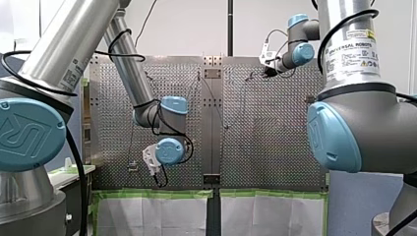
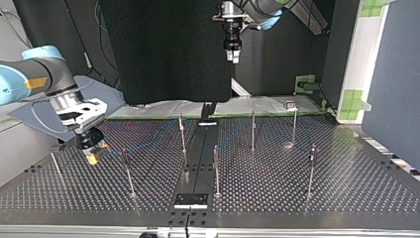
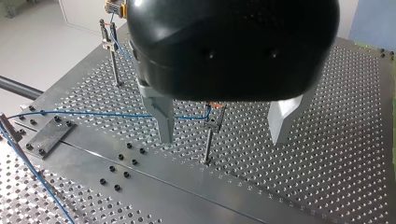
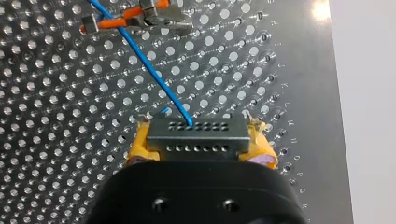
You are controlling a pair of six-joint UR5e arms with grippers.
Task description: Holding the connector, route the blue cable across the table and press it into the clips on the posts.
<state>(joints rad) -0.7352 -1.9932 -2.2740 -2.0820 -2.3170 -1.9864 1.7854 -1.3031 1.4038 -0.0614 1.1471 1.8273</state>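
From here I judge the routing to be well along but not finished. My right gripper is clenched on the grey metal rectangular connector with two rows of holes, which sits between its yellow pads. In the top view it is low over the perforated steel table, at about nine o'clock. The thin blue cable leaves the connector's far face and runs straight ahead into an orange-tipped metal clip, so that clip looks taken. My left gripper is spread wide and holds nothing. It hangs high at the top view's twelve o'clock. Below it, between its fingers, stands a slim metal post. The cable comes in from the side to the clip on its head. A second post farther off also carries the cable at its clip. In the top view I cannot trace the cable as far as the posts towards three o'clock. I can't tell whether those clips are filled. As I read it, what's left is any open clips and then releasing the connector.
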